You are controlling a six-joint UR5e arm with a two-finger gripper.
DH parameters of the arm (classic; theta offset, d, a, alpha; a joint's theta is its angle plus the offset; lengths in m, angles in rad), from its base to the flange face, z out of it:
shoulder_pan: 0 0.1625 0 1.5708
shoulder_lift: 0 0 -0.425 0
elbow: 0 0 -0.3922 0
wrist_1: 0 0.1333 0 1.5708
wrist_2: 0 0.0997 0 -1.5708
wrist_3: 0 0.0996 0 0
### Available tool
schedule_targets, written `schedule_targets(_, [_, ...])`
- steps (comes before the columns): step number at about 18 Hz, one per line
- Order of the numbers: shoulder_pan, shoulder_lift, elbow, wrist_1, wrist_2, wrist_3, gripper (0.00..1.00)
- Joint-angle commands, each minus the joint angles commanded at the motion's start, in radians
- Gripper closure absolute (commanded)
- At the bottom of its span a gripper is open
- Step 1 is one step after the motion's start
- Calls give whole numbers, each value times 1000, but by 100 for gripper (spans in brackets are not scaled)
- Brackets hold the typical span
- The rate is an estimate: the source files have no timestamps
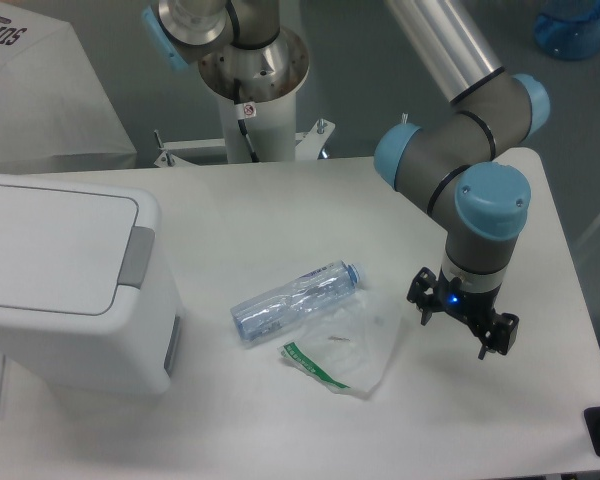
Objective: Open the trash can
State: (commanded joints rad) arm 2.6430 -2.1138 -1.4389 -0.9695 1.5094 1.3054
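The trash can [65, 285] is a big white boxy bin at the table's left edge, its flat lid shut and lying level. A grey push latch [135, 256] sits on the lid's right side. My gripper [462, 322] hangs over the right part of the table, far from the bin, pointing down. Its black fingers [488, 340] stand apart with nothing between them.
A crushed clear plastic bottle [295, 299] with a blue cap lies mid-table. A clear plastic bag [348, 349] with a green strip lies just below it, left of my gripper. The arm's base column [252, 95] rises behind the table. The table's right edge [570, 300] is near the gripper.
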Motion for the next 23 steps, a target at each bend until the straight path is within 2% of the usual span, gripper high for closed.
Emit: schedule_targets(23, [-2,0,2,0,14,2,0])
